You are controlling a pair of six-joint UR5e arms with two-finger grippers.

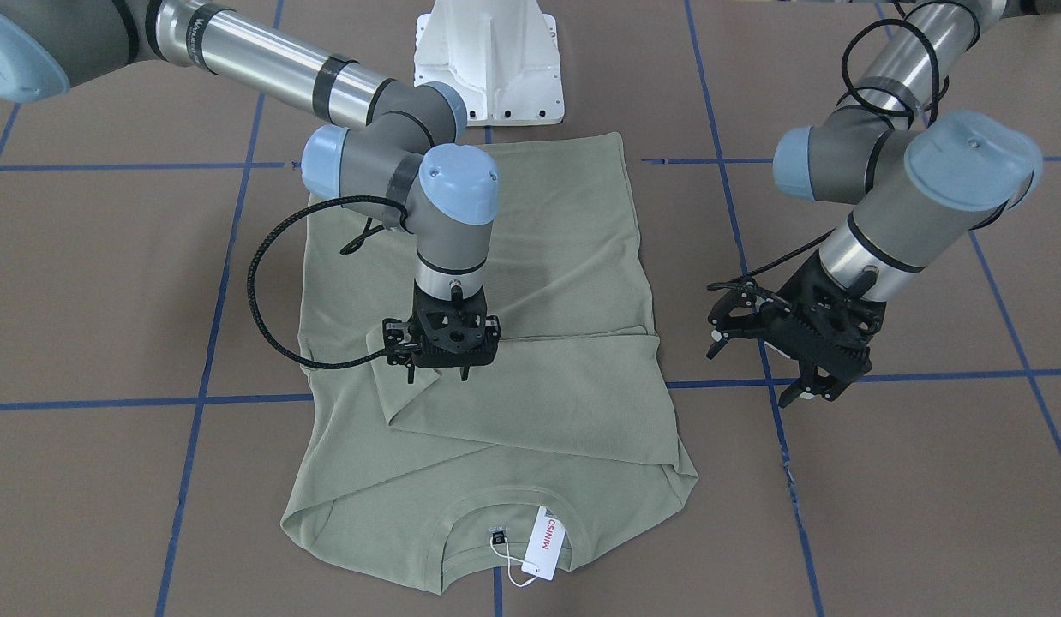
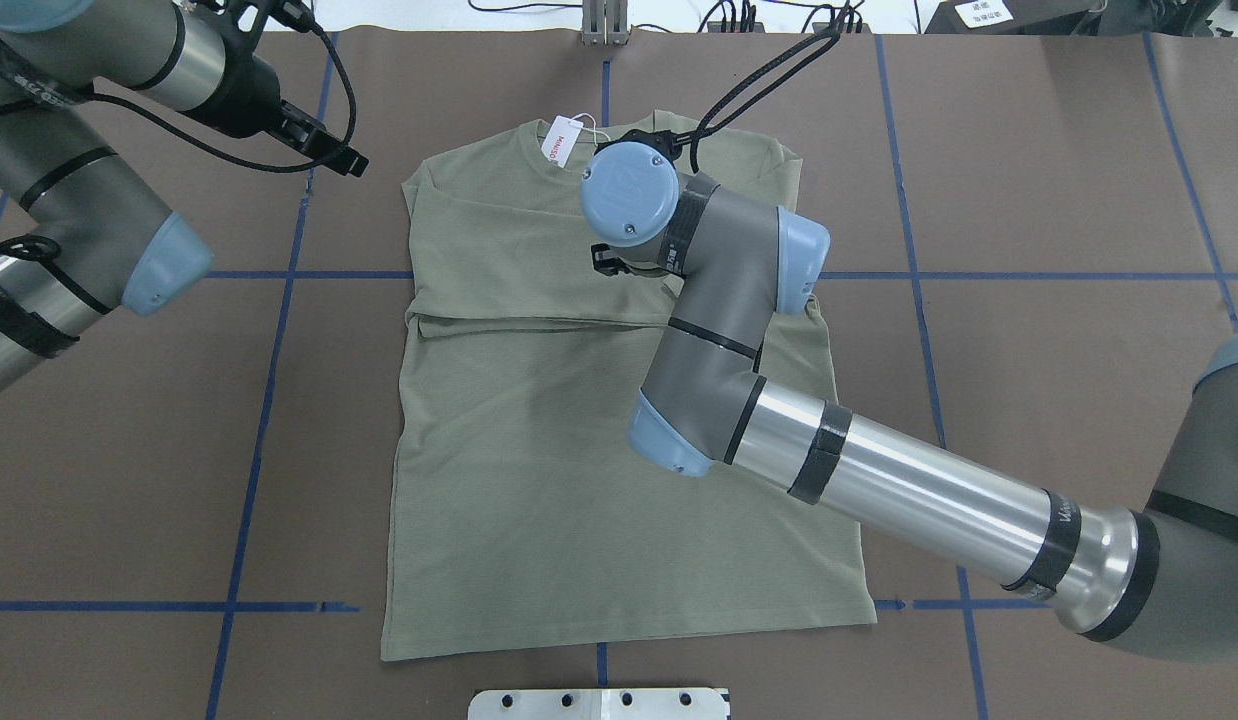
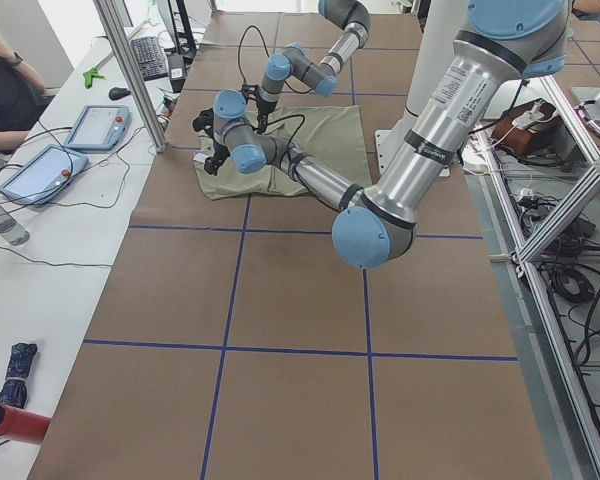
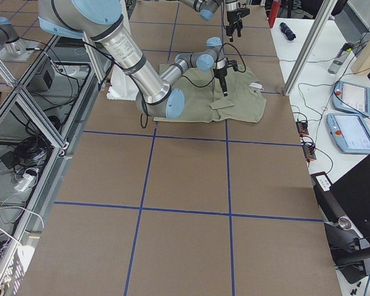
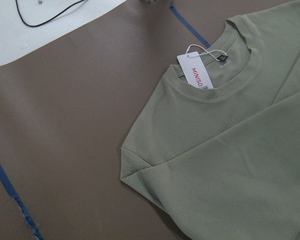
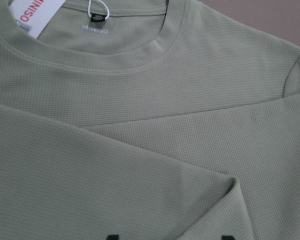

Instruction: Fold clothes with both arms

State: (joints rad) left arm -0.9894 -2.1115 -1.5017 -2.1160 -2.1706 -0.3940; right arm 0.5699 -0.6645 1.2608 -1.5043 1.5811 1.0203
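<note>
Two open grippers, one shirt flat on the table (image 1: pixel 882 514).
Your right gripper (image 1: pixel 437 371) sat low over the folded sleeve on the sage-green shirt (image 1: pixel 565 257), fingers (image 6: pixel 112 237) spread wide with nothing pinched between them. Couldn't tell if the tips touched the fabric. Your left gripper (image 1: pixel 753 375) hung beside the shirt over bare table, jaws apart too, holding nothing. The shirt lay mid-table, sleeves crossed over the chest, hang tag (image 1: pixel 548 540) at the neck, away from the robot's base.
</note>
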